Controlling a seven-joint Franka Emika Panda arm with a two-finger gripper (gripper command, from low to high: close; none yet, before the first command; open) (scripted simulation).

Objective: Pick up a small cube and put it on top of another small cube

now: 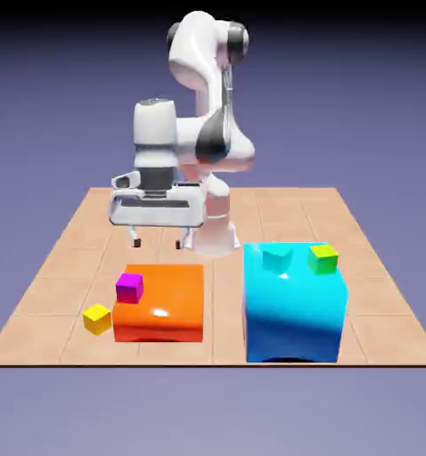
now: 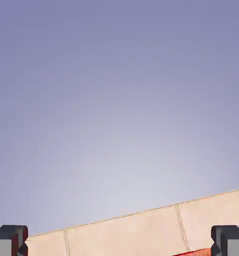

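The yellow cube point(image 1: 96, 318) sits on the table point(image 1: 65, 249) at the near left, just beside the orange block point(image 1: 163, 307), and looks light, rigid and smooth-faced, best pinched across two opposite flat sides by the gripper point(image 1: 157, 240), which hangs wide open and empty farther back.

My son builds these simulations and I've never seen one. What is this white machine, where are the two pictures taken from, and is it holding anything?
It is a rendered robot arm on a tiled table. Its gripper hangs above the table with the jaws open, holding nothing.

The exterior view looks at the table from outside. The hand view comes from a camera on the hand: the grey fingertips show at its bottom corners, with table and backdrop beyond.

A tiny yellow cube sits on the table beside a big orange block that carries a magenta cube. A big cyan block carries a teal cube and a green cube.
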